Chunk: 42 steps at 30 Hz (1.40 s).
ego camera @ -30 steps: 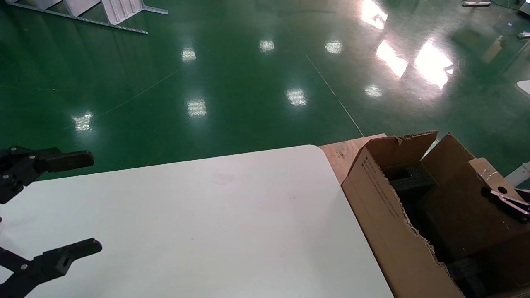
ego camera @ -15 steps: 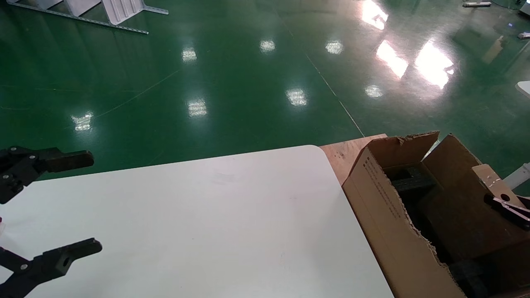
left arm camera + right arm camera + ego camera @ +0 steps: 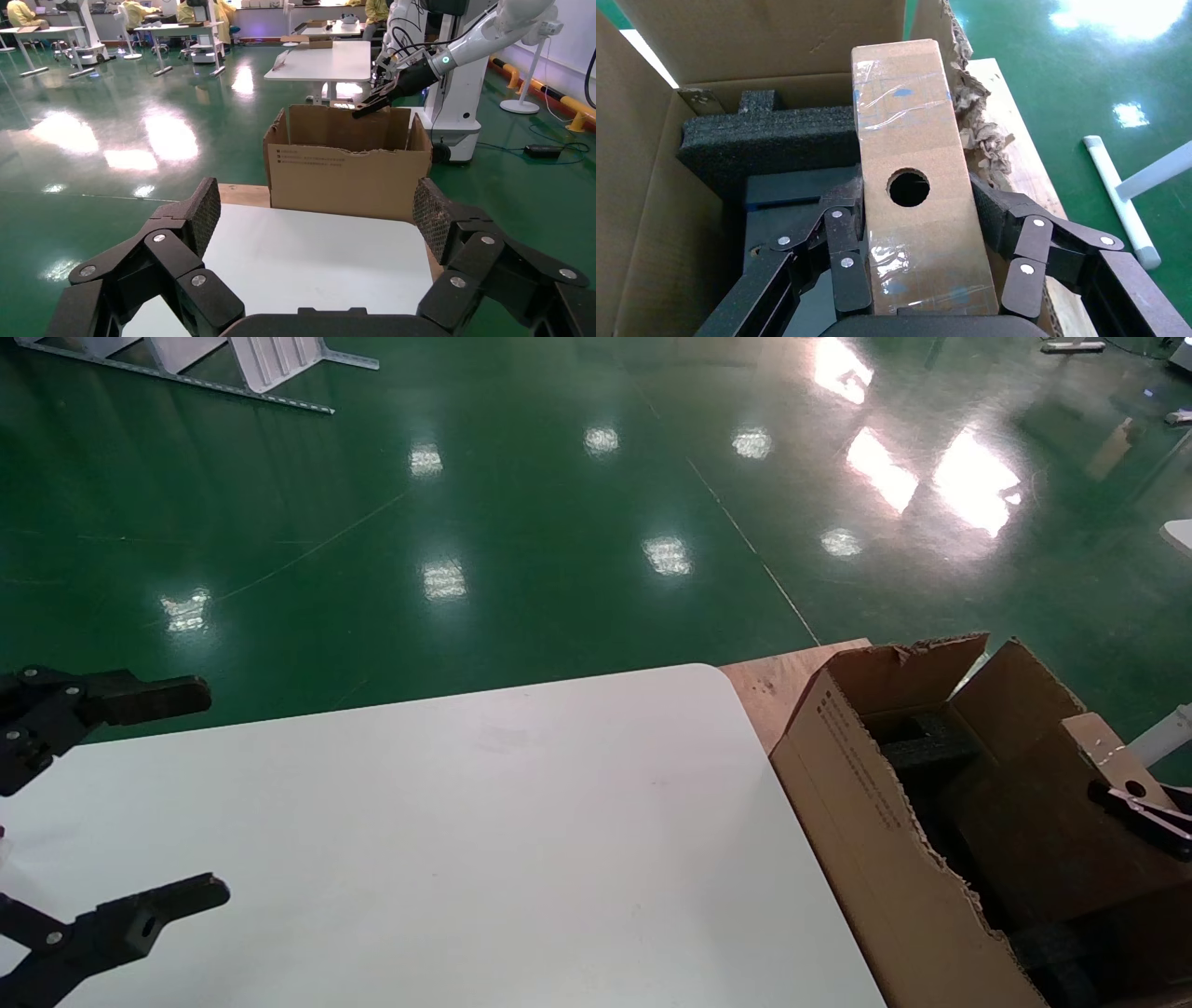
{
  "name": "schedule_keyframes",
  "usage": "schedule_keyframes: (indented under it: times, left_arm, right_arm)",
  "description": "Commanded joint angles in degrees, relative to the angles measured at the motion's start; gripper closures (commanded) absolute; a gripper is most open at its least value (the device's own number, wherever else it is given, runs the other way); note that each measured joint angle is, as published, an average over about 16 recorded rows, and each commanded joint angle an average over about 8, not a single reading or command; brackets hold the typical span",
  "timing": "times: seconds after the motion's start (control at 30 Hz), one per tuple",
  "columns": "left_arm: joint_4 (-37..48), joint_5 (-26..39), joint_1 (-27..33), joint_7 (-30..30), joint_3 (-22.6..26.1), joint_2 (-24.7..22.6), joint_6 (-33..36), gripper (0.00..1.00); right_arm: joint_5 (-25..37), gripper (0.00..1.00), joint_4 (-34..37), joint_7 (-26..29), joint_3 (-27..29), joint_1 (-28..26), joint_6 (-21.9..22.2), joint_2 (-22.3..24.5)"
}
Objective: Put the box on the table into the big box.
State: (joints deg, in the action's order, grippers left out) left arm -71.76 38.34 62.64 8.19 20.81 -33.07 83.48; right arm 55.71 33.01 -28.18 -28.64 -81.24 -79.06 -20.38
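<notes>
Two hands are seen: right hand (image 3: 919,232) is clamped on box (image 3: 916,168) w/ taped top, held over big box (image 3: 894,822); left hand (image 3: 163,794) is spread above white table (image 3: 466,840). Glossy green floor (image 3: 521,505) is lit by reflections.

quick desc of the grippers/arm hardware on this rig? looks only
Both are black two-finger grippers with jointed linkage fingers and silver pivot rivets. The left gripper has dimpled, mesh-textured pads. The right gripper is the same build. Seen from the left wrist, the right arm is glossy white with a black wrist section and a small lit ring.
</notes>
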Motion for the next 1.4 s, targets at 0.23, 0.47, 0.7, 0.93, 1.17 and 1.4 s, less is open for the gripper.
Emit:
schedule_keyframes:
  times: [0.23, 0.47, 0.7, 0.93, 1.17, 1.4]
  left_arm:
    - [0.0, 0.0, 0.0, 0.0, 0.0, 0.0, 0.0, 0.0]
    - [0.0, 0.0, 0.0, 0.0, 0.0, 0.0, 0.0, 0.0]
    - [0.0, 0.0, 0.0, 0.0, 0.0, 0.0, 0.0, 0.0]
    - [0.0, 0.0, 0.0, 0.0, 0.0, 0.0, 0.0, 0.0]
    - [0.0, 0.0, 0.0, 0.0, 0.0, 0.0, 0.0, 0.0]
    - [0.0, 0.0, 0.0, 0.0, 0.0, 0.0, 0.0, 0.0]
  right_arm:
    - [0.2, 0.0, 0.0, 0.0, -0.1, 0.1, 0.4, 0.0]
    - [0.2, 0.0, 0.0, 0.0, -0.1, 0.1, 0.3, 0.0]
    - [0.1, 0.0, -0.1, -0.1, 0.0, 0.0, 0.0, 0.0]
    - [0.0, 0.0, -3.2, -0.3, 0.1, -2.6, -2.4, -1.6]
    - [0.9, 0.0, -6.1, -0.2, -1.1, -7.7, -5.0, -4.1]
    - [2.3, 0.0, -7.4, -2.3, -2.9, -14.1, -7.7, -7.7]
